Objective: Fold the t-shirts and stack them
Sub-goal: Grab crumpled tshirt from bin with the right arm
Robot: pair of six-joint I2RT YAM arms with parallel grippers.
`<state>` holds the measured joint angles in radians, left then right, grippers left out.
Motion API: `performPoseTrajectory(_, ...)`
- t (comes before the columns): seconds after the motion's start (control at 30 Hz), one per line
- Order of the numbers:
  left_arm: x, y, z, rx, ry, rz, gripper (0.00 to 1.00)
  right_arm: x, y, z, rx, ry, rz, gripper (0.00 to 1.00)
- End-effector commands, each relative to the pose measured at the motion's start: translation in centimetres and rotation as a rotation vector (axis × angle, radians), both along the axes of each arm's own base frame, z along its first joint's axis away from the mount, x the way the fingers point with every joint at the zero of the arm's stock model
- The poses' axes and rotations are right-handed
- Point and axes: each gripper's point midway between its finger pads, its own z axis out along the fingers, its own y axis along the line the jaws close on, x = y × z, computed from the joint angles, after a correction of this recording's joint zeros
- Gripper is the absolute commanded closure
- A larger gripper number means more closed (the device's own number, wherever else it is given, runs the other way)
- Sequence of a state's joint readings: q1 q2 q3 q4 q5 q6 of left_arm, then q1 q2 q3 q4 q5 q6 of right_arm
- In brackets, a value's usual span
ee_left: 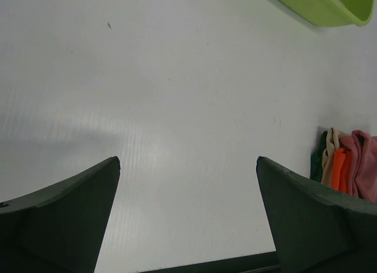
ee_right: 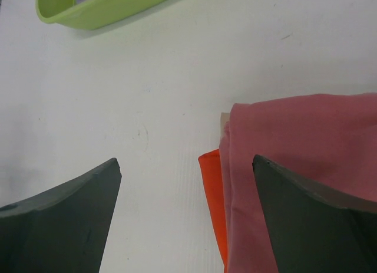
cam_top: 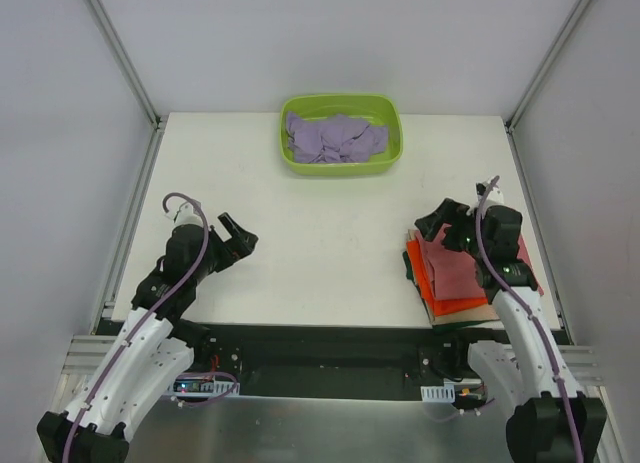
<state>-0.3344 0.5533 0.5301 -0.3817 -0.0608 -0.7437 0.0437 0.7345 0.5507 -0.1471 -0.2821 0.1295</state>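
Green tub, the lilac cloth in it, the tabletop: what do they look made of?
Green tub: probably moulded plastic, smooth with a slight sheen and a rounded rim. Lilac shirt: soft fabric, matte, crumpled into loose folds. Table: rigid white board, matte; the wrist views show faint parallel ribbing, so perhaps corrugated plastic sheet.

Bright, even light; soft shadows.

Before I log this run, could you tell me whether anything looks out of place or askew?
The lilac shirt lies crumpled in the tub, unfolded. At the near right, the rose shirt sits offset on the orange one, whose edge pokes out on its left. Nothing looks spilled or damaged.
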Motion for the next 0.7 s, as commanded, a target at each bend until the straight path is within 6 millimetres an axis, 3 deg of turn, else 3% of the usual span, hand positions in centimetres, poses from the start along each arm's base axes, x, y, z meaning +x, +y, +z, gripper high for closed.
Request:
performPoseTrajectory(0.0,1.3,-1.5,0.8,-0.029,-0.075,-0.062,0.01,2.5,2.1,2.9,0.066,-0.025,0.068,0.04)
performPoseTrajectory(0.1,1.6,-1.5,0.6,-0.011,-0.079,-0.071,0.01,4.3,4.2,3.5,0.026,-0.006,0.116,0.04)
performPoseTrajectory(0.27,1.9,-1.1,-0.6,-0.016,-0.076,-0.034,0.01,9.5,8.2,5.2,-0.049,0.041,0.175,0.04)
performPoseTrajectory(0.43,2.3,-1.4,-0.8,-0.031,-0.089,-0.036,0.01,16.6,11.3,6.2,-0.127,0.101,0.150,0.04)
performPoseTrajectory(0.47,2.4,-1.4,-0.9,-0.024,-0.088,-0.039,0.01,18.2,12.1,5.2,-0.159,0.135,0.155,0.04)
performPoseTrajectory(0.57,2.5,-1.1,-1.1,-0.010,-0.084,-0.028,0.01,22.2,15.1,5.3,-0.250,0.139,0.167,0.04)
performPoseTrajectory(0.67,2.5,-1.0,-1.3,-0.003,-0.083,-0.029,0.01,26.0,16.2,4.5,-0.365,0.134,0.094,0.04)
